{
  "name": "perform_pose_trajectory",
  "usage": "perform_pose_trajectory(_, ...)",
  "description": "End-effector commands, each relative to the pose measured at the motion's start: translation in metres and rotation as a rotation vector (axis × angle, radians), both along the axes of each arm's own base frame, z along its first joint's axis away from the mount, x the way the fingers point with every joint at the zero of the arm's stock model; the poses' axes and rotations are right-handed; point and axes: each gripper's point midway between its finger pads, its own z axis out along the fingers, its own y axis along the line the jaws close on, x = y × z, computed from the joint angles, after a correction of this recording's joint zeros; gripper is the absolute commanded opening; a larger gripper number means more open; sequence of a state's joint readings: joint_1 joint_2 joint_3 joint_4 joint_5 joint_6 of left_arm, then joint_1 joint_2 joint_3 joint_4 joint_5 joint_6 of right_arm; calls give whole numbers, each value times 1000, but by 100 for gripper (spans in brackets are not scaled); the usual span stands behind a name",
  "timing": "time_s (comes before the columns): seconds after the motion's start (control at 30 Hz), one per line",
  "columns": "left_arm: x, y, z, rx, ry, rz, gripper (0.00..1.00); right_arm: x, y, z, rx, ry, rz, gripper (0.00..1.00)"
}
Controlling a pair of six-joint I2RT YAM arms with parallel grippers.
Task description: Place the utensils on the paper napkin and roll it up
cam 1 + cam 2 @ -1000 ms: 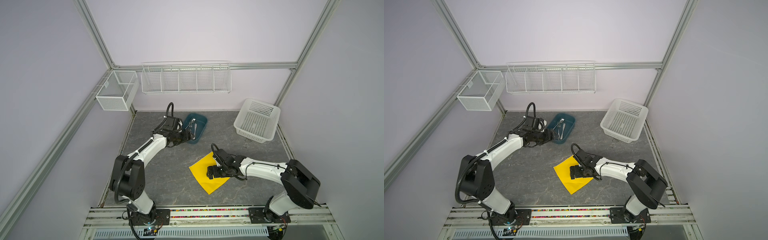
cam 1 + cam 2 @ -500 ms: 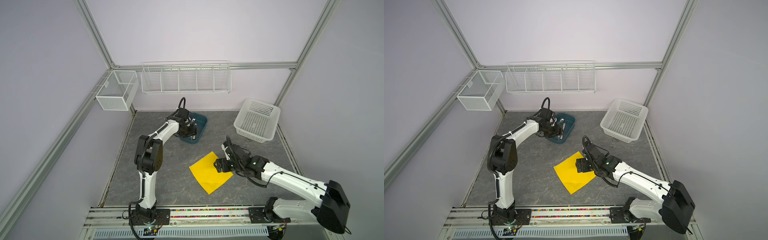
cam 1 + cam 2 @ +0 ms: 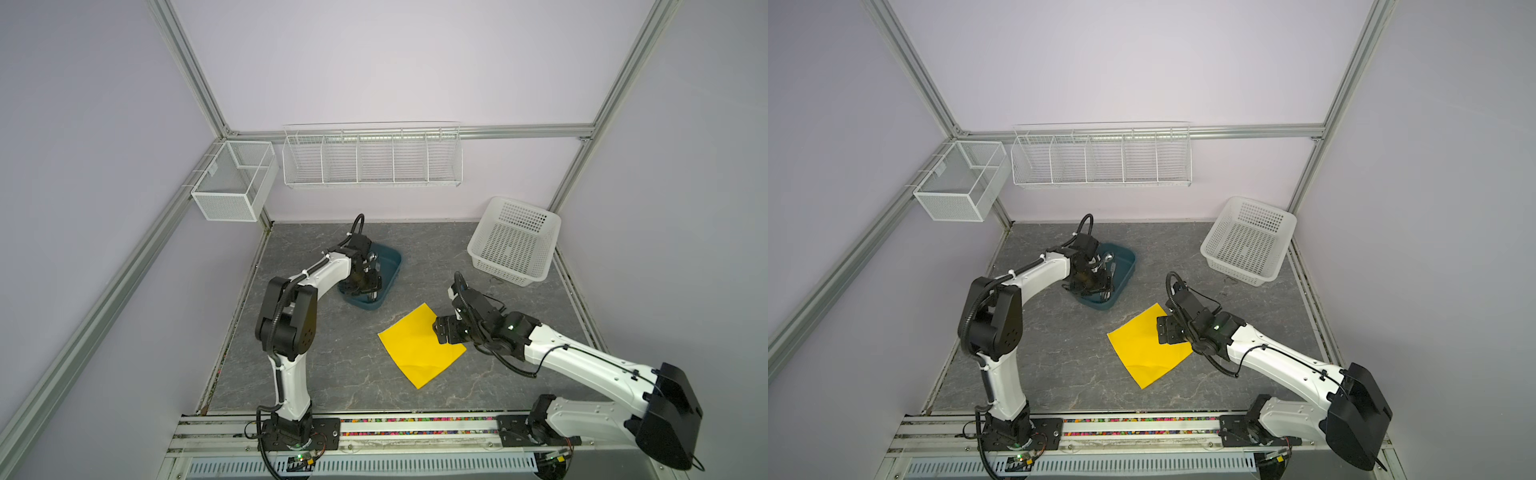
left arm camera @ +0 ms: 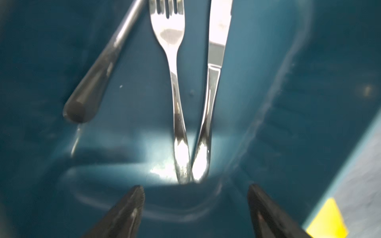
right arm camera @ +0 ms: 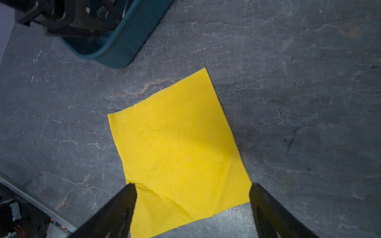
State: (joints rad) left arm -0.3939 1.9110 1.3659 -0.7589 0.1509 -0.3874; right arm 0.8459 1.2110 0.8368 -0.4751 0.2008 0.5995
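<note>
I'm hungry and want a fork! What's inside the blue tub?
Inside the teal tray lie a fork, a knife and a third handle, its head out of frame. The open left gripper hovers there; its arm covers part of the tray from above.

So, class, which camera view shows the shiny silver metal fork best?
The left wrist view: the shiny silver metal fork looms large in the dark teal plastic tray. Both top views show only tiny glints there; the right wrist view hides it.
</note>
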Motion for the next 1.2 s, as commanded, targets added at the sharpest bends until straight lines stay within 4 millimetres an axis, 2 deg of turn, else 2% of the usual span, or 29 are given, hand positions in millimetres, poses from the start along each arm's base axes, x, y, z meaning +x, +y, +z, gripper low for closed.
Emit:
perform_pose_trajectory(0.0, -34, 22, -4, 20, 29, 53, 81, 9, -4, -1, -42, -19, -24, 89)
perform_pose_trajectory(0.17, -86, 45, -10, 5, 28, 147, 80, 20, 3, -8, -43, -19, -40, 89)
perform_pose_trajectory(0.2, -93, 48, -10, 1, 24, 164, 81, 19, 9, -14, -22, 10, -19, 89)
perform_pose_trajectory(0.27, -106, 59, -4, 6, -9, 202, 81, 16, 35, -23, 54, 106, 84, 89)
perform_pose_trajectory(0.33, -110, 61, 8, -23, -63, 213, 81, 17, 47, -35, 59, 173, 102, 89)
perform_pose_trajectory(0.43, -106, 51, 35, -117, -177, 165, 84, 18, 56, -56, 30, 281, 77, 91)
perform_pose_trajectory(0.5, -102, 54, 50, -131, -243, 175, 88, 16, 69, -65, 52, 333, 99, 96)
perform_pose_trajectory(0.57, -101, 59, 64, -124, -300, 178, 96, 16, 79, -74, 79, 354, 101, 97)
perform_pose_trajectory(0.6, -101, 64, 69, -107, -322, 194, 99, 17, 79, -79, 77, 366, 77, 97)
perform_pose_trajectory(0.73, -102, 92, 92, -44, -454, 289, 99, 23, 81, -92, 67, 388, 46, 97)
perform_pose_trajectory(0.83, -106, 105, 107, -49, -564, 336, 99, 27, 78, -102, 19, 388, 34, 97)
perform_pose_trajectory(1.0, -115, 113, 127, -87, -654, 348, 99, 31, 71, -118, -66, 378, 62, 97)
perform_pose_trajectory(1.17, -114, 106, 126, -105, -631, 316, 99, 36, 55, -134, -176, 363, 72, 96)
